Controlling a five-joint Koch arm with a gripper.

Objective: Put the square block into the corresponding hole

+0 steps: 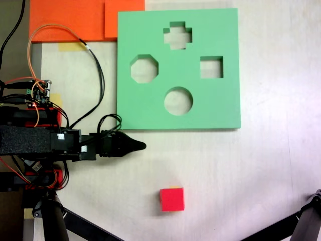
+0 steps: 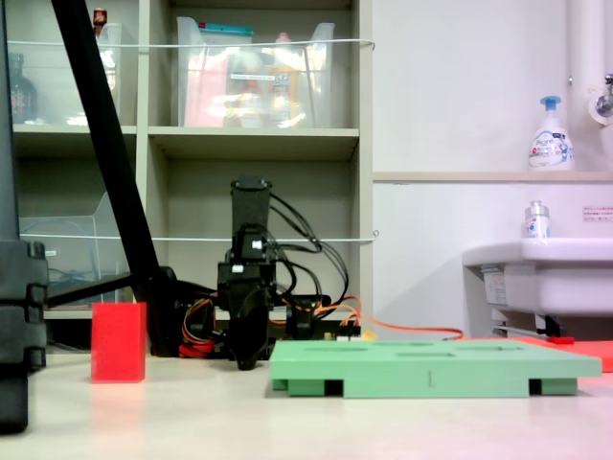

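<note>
Resting on the tabletop (image 1: 261, 160), the square block (image 1: 172, 199) lies apart from the green board (image 1: 150, 113); the end effector (image 1: 140, 146), fingers together, points beside that board.

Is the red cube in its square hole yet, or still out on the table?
Out. The red cube rests on the bare table, apart from the green board; the square hole is empty.

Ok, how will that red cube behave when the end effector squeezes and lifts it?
The red cube looks like foam, so it is probably light and may give slightly under the squeeze. Its flat faces sit squarely on the table, so it should not roll. A sideways nudge would likely slide it.
</note>
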